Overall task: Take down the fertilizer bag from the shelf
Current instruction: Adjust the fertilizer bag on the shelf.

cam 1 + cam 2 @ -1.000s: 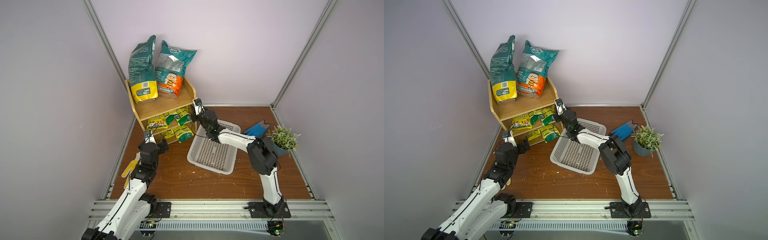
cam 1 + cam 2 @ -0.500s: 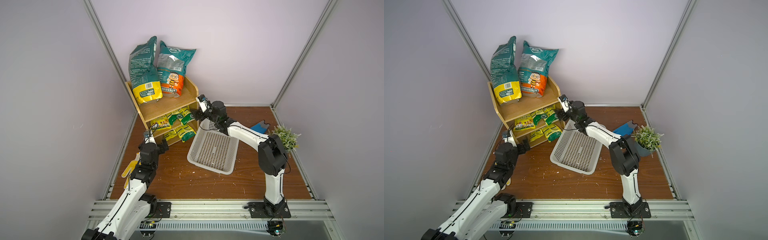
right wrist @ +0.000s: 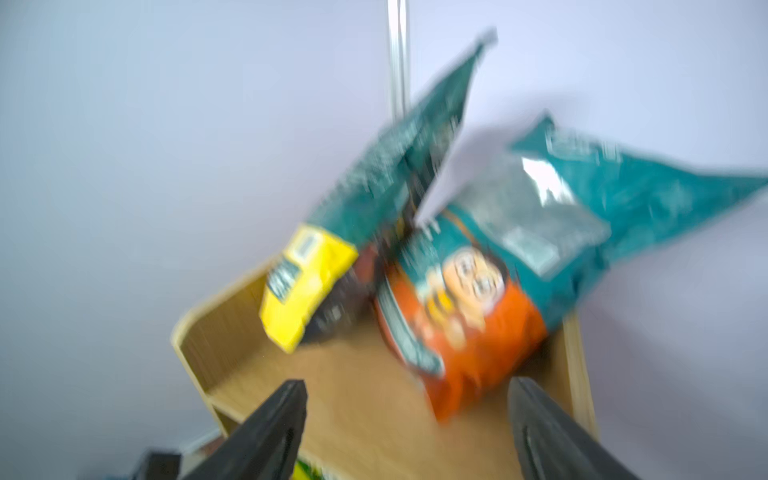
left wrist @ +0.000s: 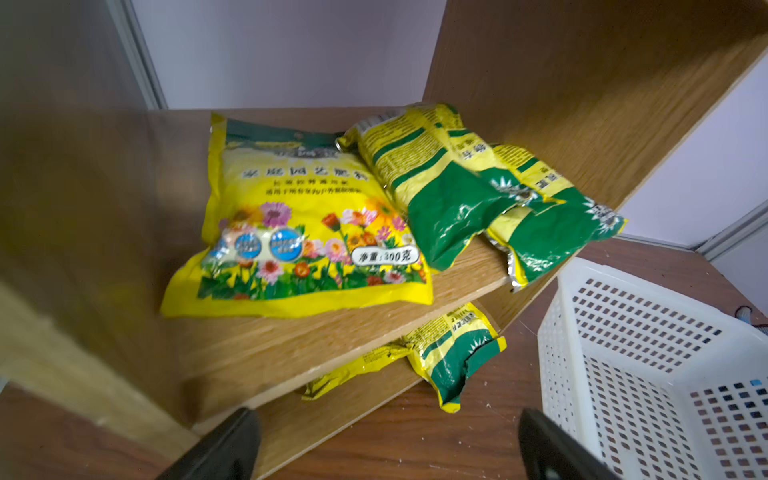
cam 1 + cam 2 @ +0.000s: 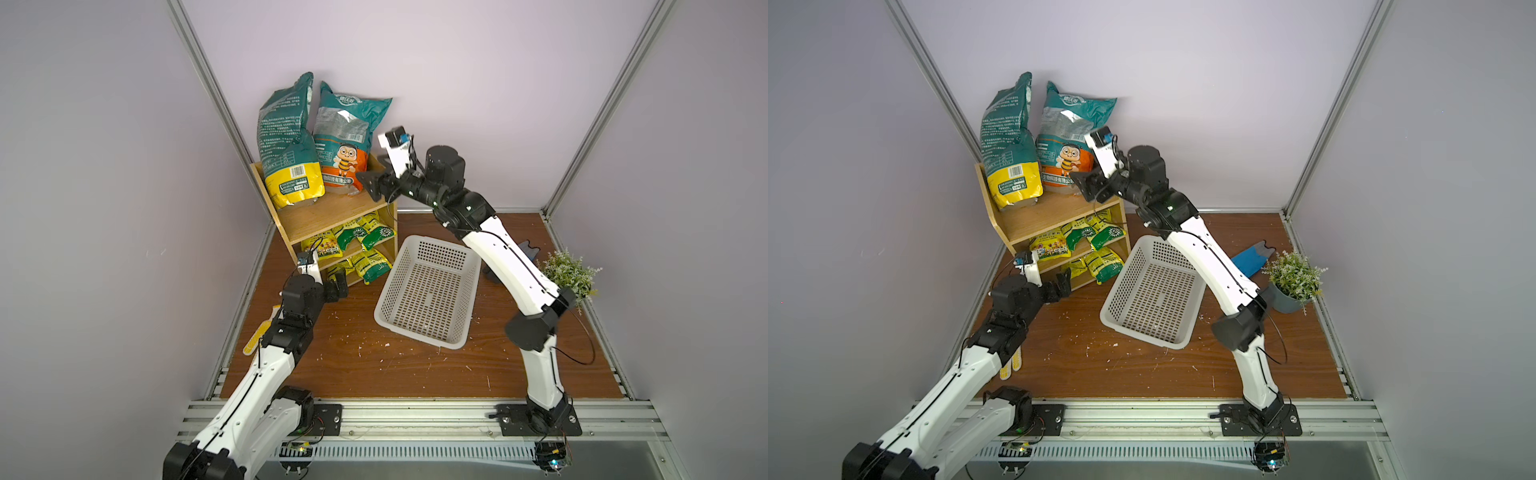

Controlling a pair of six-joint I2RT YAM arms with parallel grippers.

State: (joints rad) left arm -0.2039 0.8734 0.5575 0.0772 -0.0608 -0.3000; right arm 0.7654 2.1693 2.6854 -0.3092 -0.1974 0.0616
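The fertilizer bag, orange-based, leans upright on the top tier of the shelf. It looks soft, heavy and slick; I'd clamp its filled lower corner. My right gripper gapes empty beside it.

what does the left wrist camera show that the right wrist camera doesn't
Only the left wrist view shows the yellow flower bag lying flat on a middle tier of the shelf, and the white basket beside it. Only the right wrist view, which is blurred, shows two tall bags standing on top: a teal bag with a yellow base and a teal bag with an orange base. Both show the shelf, the wall and an open, empty gripper: the left gripper and the right gripper.
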